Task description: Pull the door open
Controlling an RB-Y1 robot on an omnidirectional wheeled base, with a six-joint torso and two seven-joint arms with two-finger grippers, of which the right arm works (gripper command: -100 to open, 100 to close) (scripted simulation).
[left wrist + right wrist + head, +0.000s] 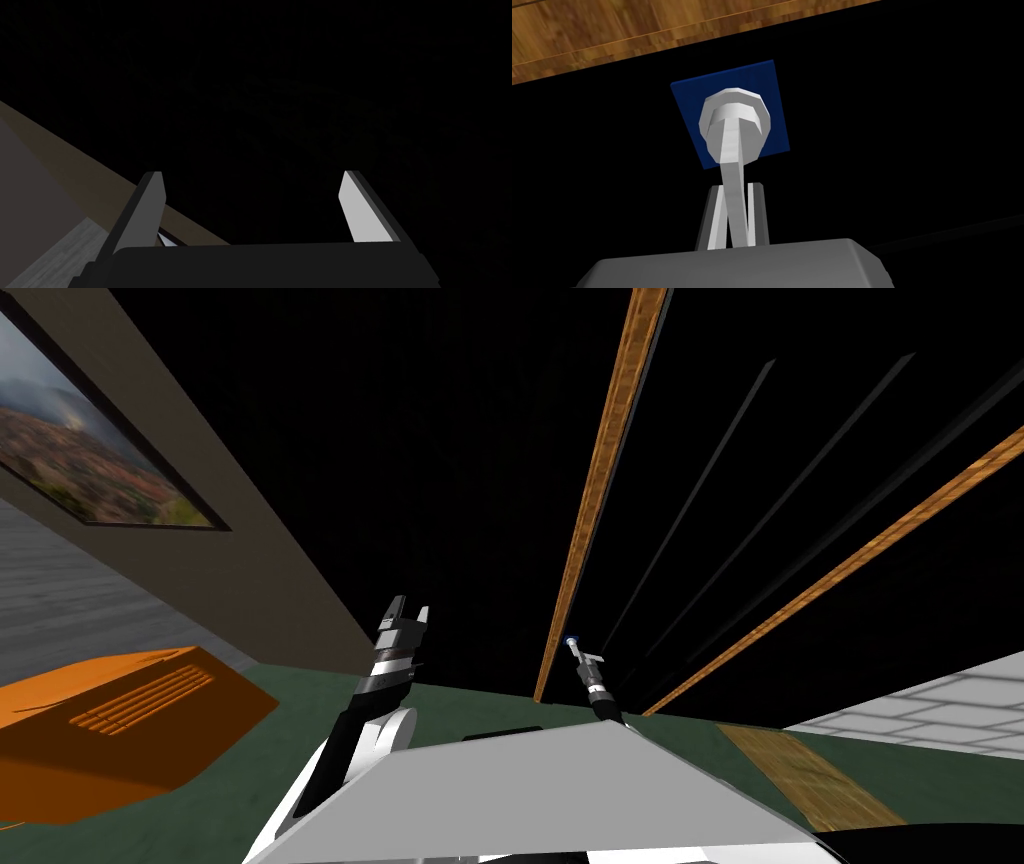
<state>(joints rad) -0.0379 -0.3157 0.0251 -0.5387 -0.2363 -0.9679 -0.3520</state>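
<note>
Right wrist view, nearest first: one right gripper (pixel 735 189) has its two fingers (pixel 714 220) drawn narrow, pressing the sides of the one white lever handle (pixel 732 150); the lever runs out from between the fingertips to a round hub on one blue square plate (pixel 768 85); the plate sits on the dark door (pixel 912 150); one wooden strip (pixel 612 35) lies just beyond the plate; head view shows the handle just beside that strip, with the door between it and a second wooden strip (pixel 850 558); one left gripper (pixel 408 610) is raised, well apart from the handle, holding nothing, its two fingers (pixel 150 200) spread wide; farther left are one orange object (pixel 120 718) on the floor and one framed picture (pixel 90 458) on the wall.
</note>
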